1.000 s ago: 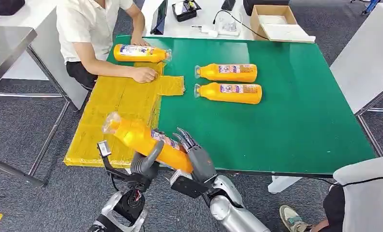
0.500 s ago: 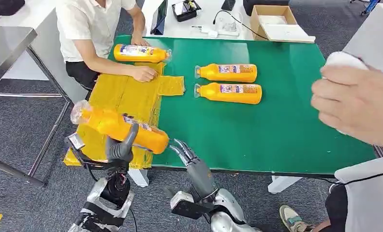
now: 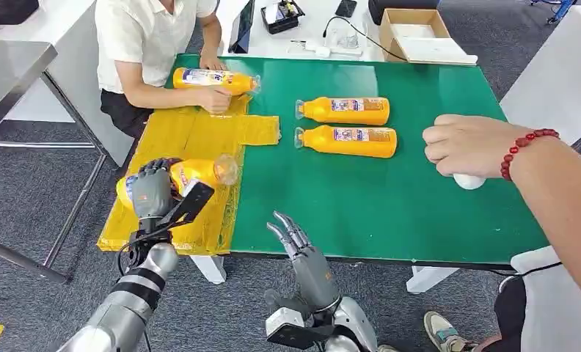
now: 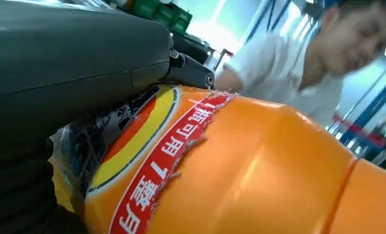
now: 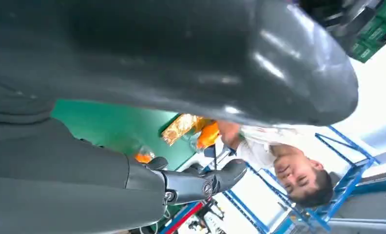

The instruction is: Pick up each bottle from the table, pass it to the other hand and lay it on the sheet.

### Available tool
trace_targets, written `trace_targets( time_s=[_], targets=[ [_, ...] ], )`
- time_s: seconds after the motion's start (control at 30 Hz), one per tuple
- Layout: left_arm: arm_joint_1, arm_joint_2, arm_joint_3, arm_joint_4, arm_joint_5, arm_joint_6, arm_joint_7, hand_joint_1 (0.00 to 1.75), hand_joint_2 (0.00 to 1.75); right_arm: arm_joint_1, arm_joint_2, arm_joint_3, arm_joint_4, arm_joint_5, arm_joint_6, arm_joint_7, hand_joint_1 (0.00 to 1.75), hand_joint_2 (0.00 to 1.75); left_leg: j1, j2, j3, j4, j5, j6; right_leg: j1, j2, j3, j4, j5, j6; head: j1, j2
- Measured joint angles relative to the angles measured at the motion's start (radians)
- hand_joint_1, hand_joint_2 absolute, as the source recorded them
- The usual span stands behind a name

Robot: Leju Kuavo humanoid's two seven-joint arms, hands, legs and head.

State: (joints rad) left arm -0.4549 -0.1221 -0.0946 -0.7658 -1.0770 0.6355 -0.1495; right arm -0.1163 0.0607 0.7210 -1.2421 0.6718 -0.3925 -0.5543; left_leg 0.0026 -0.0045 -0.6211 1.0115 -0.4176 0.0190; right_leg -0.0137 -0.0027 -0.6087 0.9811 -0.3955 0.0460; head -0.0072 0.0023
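Since half a second ago the left robot hand [image 3: 152,192] has swung the held bottle [image 3: 199,173] down from above the near edge and turned it, so it now lies low over the sheet [image 3: 192,143] with its cap end pointing away from the palm toward the green counter [image 3: 419,198]; meanwhile a person's hand [image 3: 467,144] with a red bead bracelet has moved a small white object left over the counter, well off beyond the right robot hand.

That counter carries the supply — two more bottles [image 3: 344,110] lying side by side, far forward of the right robot hand, likely placed within its reach for the next pick. The sheet lies directly beneath the left robot hand, which is probably why the bottle was handed over to that side.

At the sheet's far end a seated person [image 3: 144,44] steadies a bottle already delivered [image 3: 214,79].

Fingers of the left robot hand wrap the bottle's body; the left wrist view shows its label [image 4: 166,161] pressed against the palm. Whether it rests on the sheet I cannot tell.

The right robot hand [image 3: 302,246] hovers at the near counter edge, fingers spread, holding nothing — free for the next bottle.
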Motion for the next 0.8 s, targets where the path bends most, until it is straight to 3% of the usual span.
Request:
trace_targets(
  time_s=[0.3, 0.43, 0.47, 0.53, 0.57, 0.6, 0.63, 0.8],
  targets=[
    [-0.096, 0.026, -0.064, 0.253, -0.093, -0.053, 0.077, 1.75, 1.75, -0.004, 0.006, 0.000, 0.000, -0.018, 0.018, -0.010, 0.00, 0.00, 0.000, 0.000, -0.001, 0.000, 0.000, 0.000, 0.000, 0.000, 0.000, 0.000, 0.000, 0.000, 0.000, 0.000],
    [-0.135, 0.031, -0.093, 0.305, -0.154, -0.203, 0.144, 1.75, 1.75, -0.004, 0.007, 0.000, 0.000, -0.028, 0.026, -0.011, 0.00, 0.00, 0.000, 0.000, -0.001, 0.000, 0.000, 0.000, 0.000, 0.000, 0.000, 0.000, -0.001, 0.000, 0.000, 0.000],
    [-0.151, 0.032, -0.101, 0.318, -0.168, -0.254, 0.166, 1.47, 1.75, -0.004, 0.007, 0.000, 0.000, -0.030, 0.027, -0.012, 0.00, 0.00, 0.000, -0.001, 0.000, 0.000, 0.000, 0.000, 0.000, -0.001, 0.001, 0.000, -0.001, 0.000, 0.000, 0.000],
    [-0.181, 0.036, -0.118, 0.336, -0.182, -0.330, 0.203, 0.56, 1.75, -0.004, 0.009, -0.001, 0.000, -0.034, 0.030, -0.012, 0.00, 0.00, 0.000, -0.002, 0.001, 0.000, 0.000, 0.000, 0.000, -0.001, 0.002, 0.000, -0.001, 0.000, 0.000, 0.000],
    [-0.196, 0.037, -0.122, 0.347, -0.182, -0.369, 0.221, 0.00, 1.75, -0.004, 0.011, -0.002, 0.001, -0.035, 0.029, -0.013, 0.00, 0.00, 0.000, -0.001, 0.002, 0.000, 0.000, 0.000, 0.000, -0.001, 0.003, 0.000, -0.001, 0.000, 0.000, 0.000],
    [-0.207, 0.038, -0.123, 0.354, -0.181, -0.396, 0.228, 0.00, 1.75, -0.003, 0.012, -0.003, 0.002, -0.035, 0.027, -0.013, 0.00, 0.00, 0.000, -0.001, 0.003, 0.000, 0.000, 0.000, 0.000, -0.001, 0.004, 0.000, -0.001, 0.000, 0.000, 0.000],
    [-0.218, 0.039, -0.124, 0.361, -0.176, -0.420, 0.228, 0.00, 0.00, -0.003, 0.013, -0.004, 0.003, -0.037, 0.025, -0.015, 0.00, 0.00, 0.000, -0.001, 0.004, 0.000, 0.000, 0.000, 0.000, -0.001, 0.005, 0.000, -0.001, 0.000, 0.000, 0.000],
    [-0.239, 0.040, -0.121, 0.382, -0.088, -0.576, 0.126, 0.00, 0.00, -0.001, 0.019, -0.014, 0.018, -0.066, -0.010, -0.062, 0.00, 0.00, 0.000, -0.002, 0.006, 0.000, 0.000, 0.000, 0.000, -0.001, 0.007, 0.000, -0.001, 0.000, 0.000, 0.000]
  ],
)
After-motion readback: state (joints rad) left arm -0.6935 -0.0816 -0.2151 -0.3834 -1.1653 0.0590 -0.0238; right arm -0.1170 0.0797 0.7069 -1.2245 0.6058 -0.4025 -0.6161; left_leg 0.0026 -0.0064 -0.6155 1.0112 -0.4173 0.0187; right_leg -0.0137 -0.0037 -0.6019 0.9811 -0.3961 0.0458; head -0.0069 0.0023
